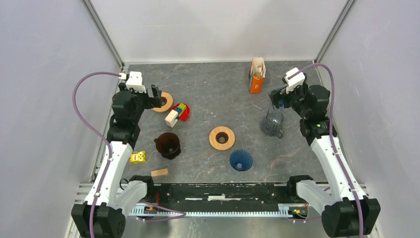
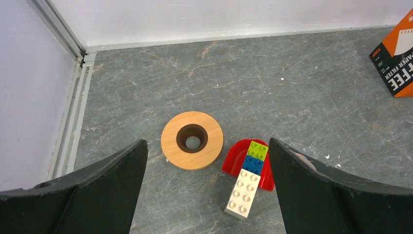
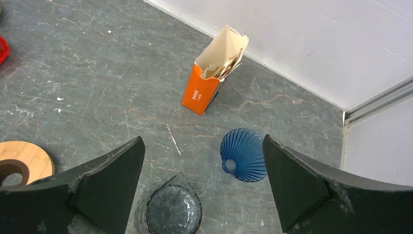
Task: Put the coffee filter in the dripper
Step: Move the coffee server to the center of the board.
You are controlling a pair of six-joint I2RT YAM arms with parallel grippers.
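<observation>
Coffee filters (image 3: 224, 66) inside open orange box (image 3: 198, 95)

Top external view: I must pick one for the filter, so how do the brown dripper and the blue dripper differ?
The brown dripper shows no ribs; the blue dripper is clearly ribbed. The brown dripper sits left of the central wooden ring, the blue dripper below and right of it in this view. Both are round and hold no filter.
</observation>
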